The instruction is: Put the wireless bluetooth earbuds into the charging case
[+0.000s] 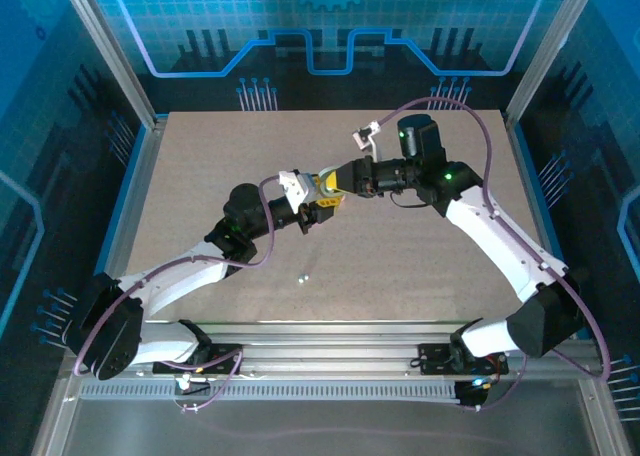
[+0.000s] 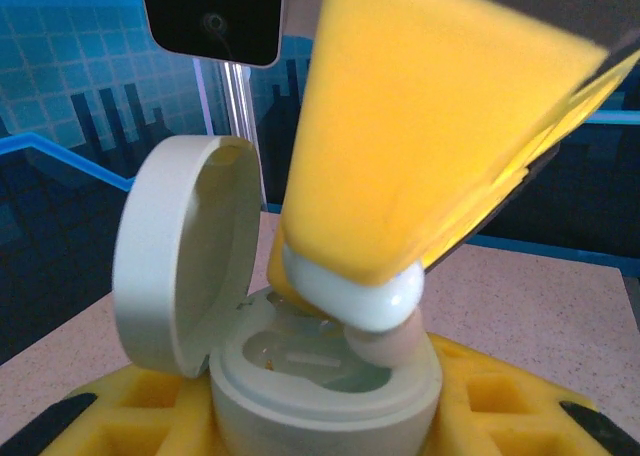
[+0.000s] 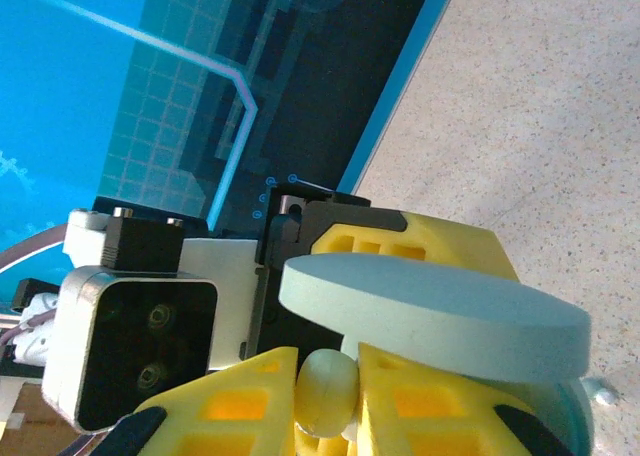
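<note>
The speckled beige surface point(image 1: 420, 266) lay beneath me. My left tool point(image 2: 320, 431) — yellow, waffle-ribbed — clamped the round, matte, pale-mint charging case point(image 2: 300, 401), its disc lid point(image 2: 180, 256) hinged upright. My right tool point(image 3: 328, 401) pinched a smooth, glossy, pebble-shaped earbud point(image 2: 360, 301) between its yellow jaws — right at the case's moulded well.

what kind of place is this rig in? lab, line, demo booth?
Likely an enclosed robot cell or demo booth: aluminium frame posts, blue circuit-print wall panels, left arm and right arm bolted at a table.
</note>
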